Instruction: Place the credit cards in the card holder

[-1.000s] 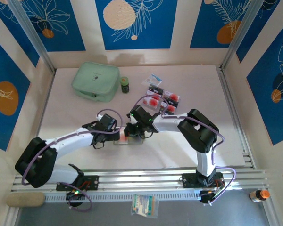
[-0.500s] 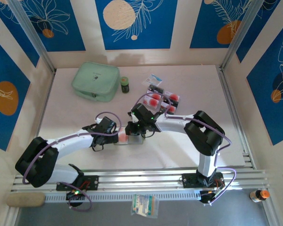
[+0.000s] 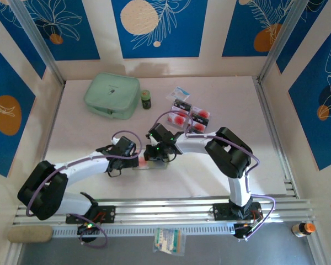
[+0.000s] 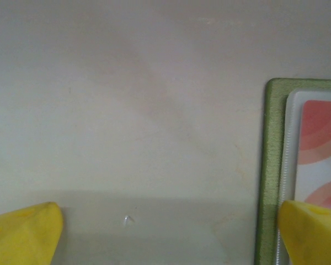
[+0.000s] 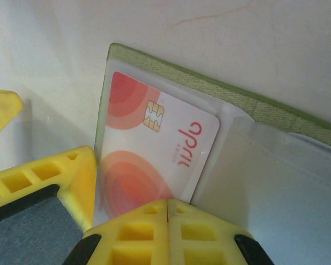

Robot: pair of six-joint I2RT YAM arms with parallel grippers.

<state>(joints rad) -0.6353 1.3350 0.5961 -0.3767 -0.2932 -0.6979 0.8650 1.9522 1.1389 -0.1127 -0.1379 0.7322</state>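
The olive-green card holder (image 5: 209,83) lies open on the table, its clear sleeves up. A whitish credit card (image 5: 154,149) with red dots and a chip lies on the left sleeve. My right gripper (image 5: 168,205) is shut, its joined tips resting on the card's near edge. My left gripper (image 4: 168,234) is open wide at the holder's left side (image 4: 271,165), with its right fingertip (image 4: 311,232) on the holder's edge. In the top view both grippers, left (image 3: 137,159) and right (image 3: 156,153), meet over the holder (image 3: 153,164). More credit cards (image 3: 190,115) lie behind them.
A mint-green zip pouch (image 3: 111,95) sits at the back left with a small dark green jar (image 3: 146,99) beside it. A white-and-blue sachet (image 3: 181,91) lies behind the loose cards. The left gripper's yellow finger (image 5: 66,182) stands close beside my right fingers.
The right gripper has kept its place over the holder, and its elbow has moved a little. The left arm has stayed where it was.
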